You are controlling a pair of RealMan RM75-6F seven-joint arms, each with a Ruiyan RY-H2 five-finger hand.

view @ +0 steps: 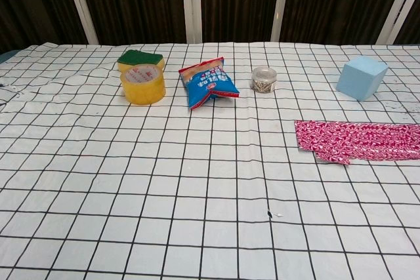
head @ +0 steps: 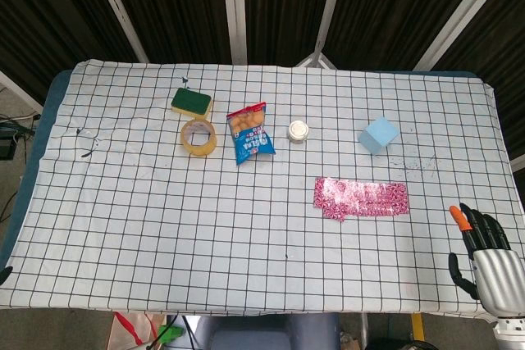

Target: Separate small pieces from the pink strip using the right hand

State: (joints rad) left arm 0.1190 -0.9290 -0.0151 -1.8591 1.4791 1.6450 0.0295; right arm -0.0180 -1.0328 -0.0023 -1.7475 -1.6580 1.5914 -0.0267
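Note:
The pink patterned strip (head: 361, 197) lies flat on the checked tablecloth, right of centre; in the chest view the strip (view: 357, 141) runs off the right edge. My right hand (head: 486, 253) hovers at the table's near right corner, below and to the right of the strip and well apart from it. Its dark fingers are spread and hold nothing; one fingertip is orange. At the left edge only a small dark tip (head: 4, 275) shows, possibly my left hand. Neither hand appears in the chest view.
A light blue cube (head: 378, 135) stands behind the strip. Further left along the back sit a small round jar (head: 299, 130), a blue snack bag (head: 250, 133), a yellow tape roll (head: 198, 137) and a green-yellow sponge (head: 191, 102).

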